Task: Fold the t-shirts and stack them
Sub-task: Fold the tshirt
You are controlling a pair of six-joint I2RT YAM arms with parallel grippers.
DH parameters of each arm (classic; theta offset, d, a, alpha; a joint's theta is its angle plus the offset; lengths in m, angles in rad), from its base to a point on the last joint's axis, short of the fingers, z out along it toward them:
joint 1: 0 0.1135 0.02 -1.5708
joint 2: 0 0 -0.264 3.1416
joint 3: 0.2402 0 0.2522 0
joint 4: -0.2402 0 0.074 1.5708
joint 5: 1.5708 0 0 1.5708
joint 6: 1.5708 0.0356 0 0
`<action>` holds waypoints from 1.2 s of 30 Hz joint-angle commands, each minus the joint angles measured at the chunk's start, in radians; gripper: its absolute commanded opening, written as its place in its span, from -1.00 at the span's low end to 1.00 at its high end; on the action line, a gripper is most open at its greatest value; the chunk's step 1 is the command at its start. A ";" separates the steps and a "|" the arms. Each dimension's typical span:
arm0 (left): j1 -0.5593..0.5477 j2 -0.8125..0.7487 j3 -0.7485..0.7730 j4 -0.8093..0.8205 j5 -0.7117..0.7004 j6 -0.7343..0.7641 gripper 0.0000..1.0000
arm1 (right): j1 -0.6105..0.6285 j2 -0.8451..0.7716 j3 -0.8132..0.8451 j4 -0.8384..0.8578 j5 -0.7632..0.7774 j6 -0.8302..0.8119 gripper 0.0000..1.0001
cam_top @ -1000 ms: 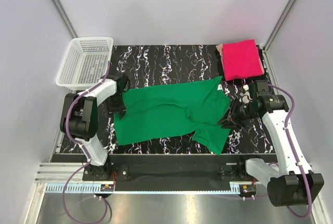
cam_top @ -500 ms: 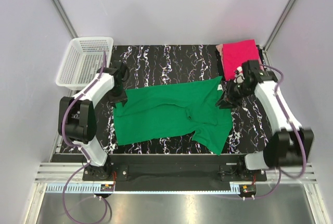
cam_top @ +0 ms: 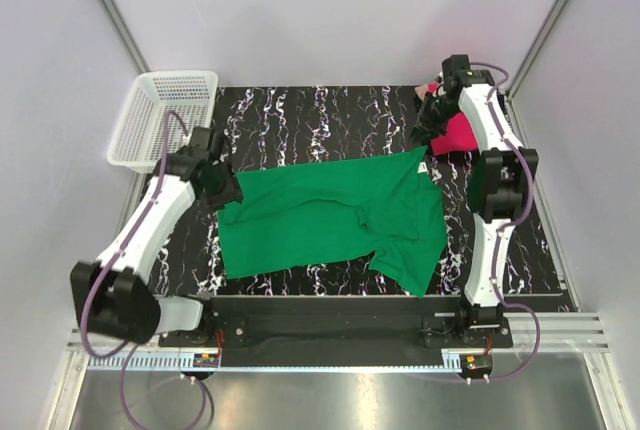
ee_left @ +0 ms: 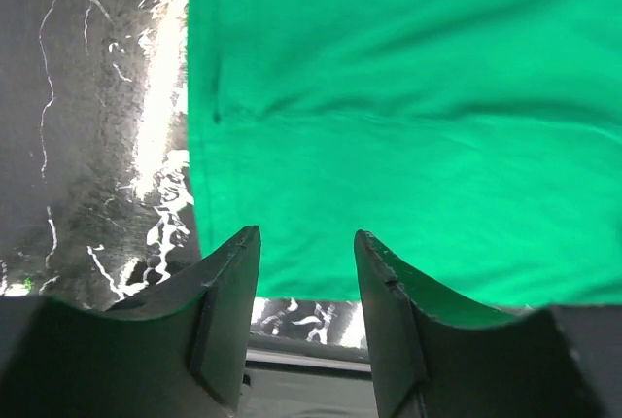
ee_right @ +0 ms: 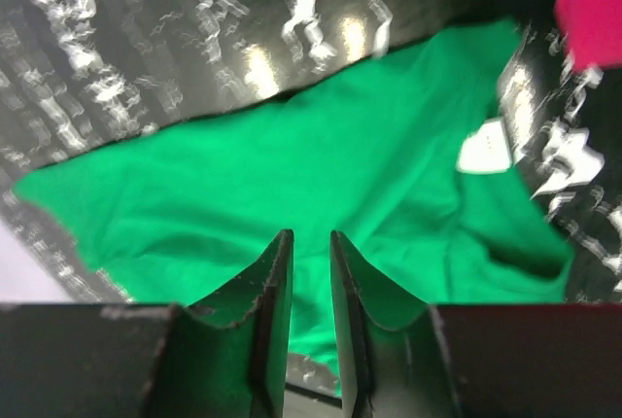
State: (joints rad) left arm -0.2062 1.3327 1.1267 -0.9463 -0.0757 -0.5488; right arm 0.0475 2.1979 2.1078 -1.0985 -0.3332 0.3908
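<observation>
Black, white-veined counter (cam_top: pixel 300 115) fills the space between pale walls, with a white mesh basket (cam_top: pixel 165 120) hanging over its far left corner, beyond the left claw (cam_top: pixel 220 188).

That left claw is raised above the left edge of the green t-shirt (cam_top: pixel 320 215). The shirt spreads from below that claw's tips toward the other arm, lying mostly flat, with one sleeve reaching toward the near edge. In the left wrist view the claw (ee_left: pixel 306 277) has its fingers (ee_left: pixel 228 311) apart with nothing between them. Green cloth lies below and ahead of the tips, and bare counter shows off to the left.

The right claw (cam_top: pixel 428 128) is raised over the far right corner. Its wrist view shows the claw (ee_right: pixel 311 282) with its fingers (ee_right: pixel 275 311) drawn close, leaving only a thin slit that holds nothing. The green shirt lies well below and ahead of the tips, its small white neck label (ee_right: pixel 484 151) ahead and to the right.

The pink t-shirt (ee_right: pixel 593 10) shows further right of that claw, at the frame's upper corner. From above, the right arm covers most of it.
</observation>
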 commanded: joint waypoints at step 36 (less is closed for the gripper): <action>0.005 0.424 0.291 0.009 -0.107 -0.005 0.04 | -0.041 0.485 0.449 -0.239 0.158 -0.007 -0.57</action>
State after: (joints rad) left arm -0.2085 1.7248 1.3670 -0.9272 -0.0975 -0.5190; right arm 0.0006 2.6644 2.5355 -1.3296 -0.1745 0.3740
